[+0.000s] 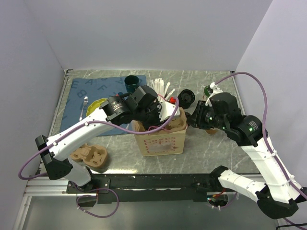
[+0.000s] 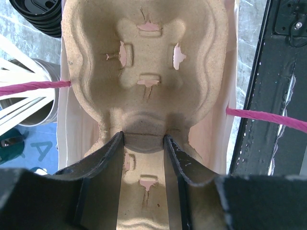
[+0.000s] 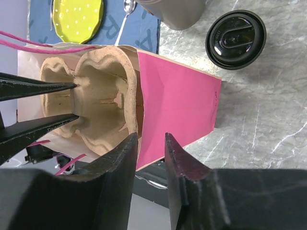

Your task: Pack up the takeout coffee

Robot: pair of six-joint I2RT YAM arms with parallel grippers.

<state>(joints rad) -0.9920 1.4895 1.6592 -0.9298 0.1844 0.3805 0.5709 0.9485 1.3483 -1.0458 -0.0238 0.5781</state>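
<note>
Bright, even light; sharp, faint table glare.

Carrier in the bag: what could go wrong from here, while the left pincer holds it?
1. The carrier fills the mouth of the bag tightly and sticks out of it; pushing down with the left pincer may crumple or tear the paper.
2. A pink handle lies beside the carrier's edge and could get trapped under it.
3. The right pincer sits at the bag's wall; a pull there may tip the bag.
</note>
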